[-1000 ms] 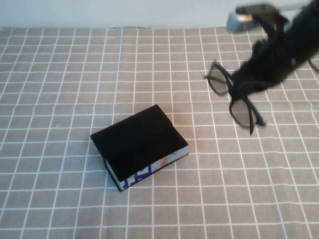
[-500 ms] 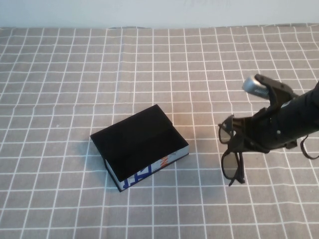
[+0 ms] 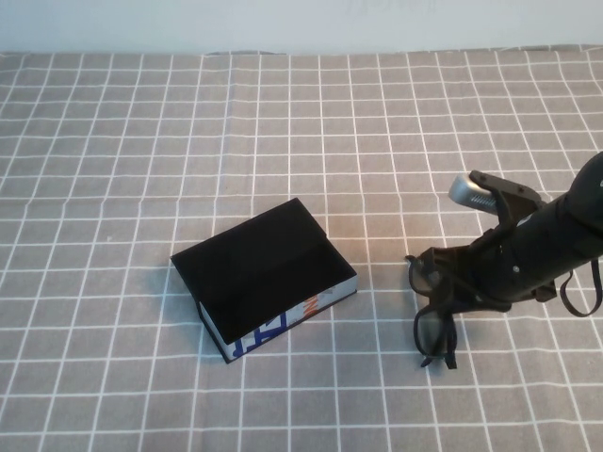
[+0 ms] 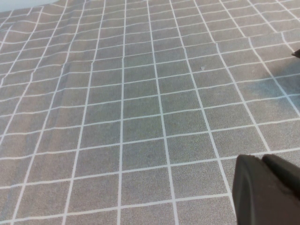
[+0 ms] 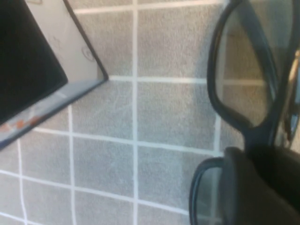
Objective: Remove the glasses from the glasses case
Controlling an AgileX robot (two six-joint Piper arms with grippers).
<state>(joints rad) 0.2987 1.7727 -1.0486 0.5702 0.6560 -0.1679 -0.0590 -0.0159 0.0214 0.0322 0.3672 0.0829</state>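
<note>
The glasses case (image 3: 262, 276), black on top with white sides and blue lettering, lies open on the checked cloth left of centre; its corner also shows in the right wrist view (image 5: 33, 70). The black glasses (image 3: 431, 311) are out of the case, to its right, resting on the cloth. My right gripper (image 3: 459, 287) is letting go of the glasses at the bridge; the frame and lenses fill the right wrist view (image 5: 243, 93). My left gripper (image 4: 262, 187) shows only in the left wrist view, over bare cloth, holding nothing.
A grey cloth with a white grid (image 3: 141, 141) covers the whole table. The white wall runs along the far edge. Nothing else stands on the cloth.
My right gripper has come down and towards me from the far right with the glasses, and is now letting them go on the cloth beside the case. The case has not moved.
</note>
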